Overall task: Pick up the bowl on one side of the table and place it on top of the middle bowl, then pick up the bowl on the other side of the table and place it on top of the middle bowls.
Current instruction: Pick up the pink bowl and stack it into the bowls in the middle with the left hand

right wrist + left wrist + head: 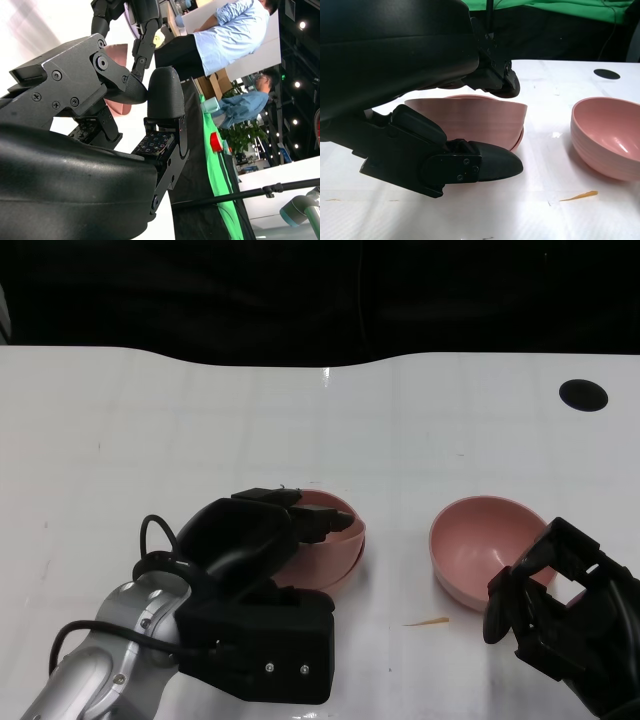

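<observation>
Head view shows the left robot hand (300, 525) at the middle of the bench (150, 420), its fingers spread open over the rim of a pink bowl (335, 545) and a thumb-side finger under its wall, but it is not gripping that bowl. From the left wrist view this upper bowl (480, 117) sits nested in a second pink bowl, the middle bowl (519, 141), of which only a thin edge shows beneath it; the pair rests on the bench, and the first stacking looks about done. The right robot hand (555, 605) hangs just beside the remaining bowl (485, 545) on the robot's right, fingers nearly closed and holding nothing; whether a fingertip touches the rim I cannot tell.

To finish this step well, I judge the left robot hand should keep its fingers open and lift straight up, so the top bowl is not dragged sideways or tipped out of the one below. Then the right robot hand can pinch the near rim of the remaining bowl, keeping it level while carrying it over the stack.

A small yellowish scrap (428, 621) lies on the bench between the bowls, and a black round mark (583, 394) sits near the far right corner. No brand, label or writing is readable on any bowl or robot hand
</observation>
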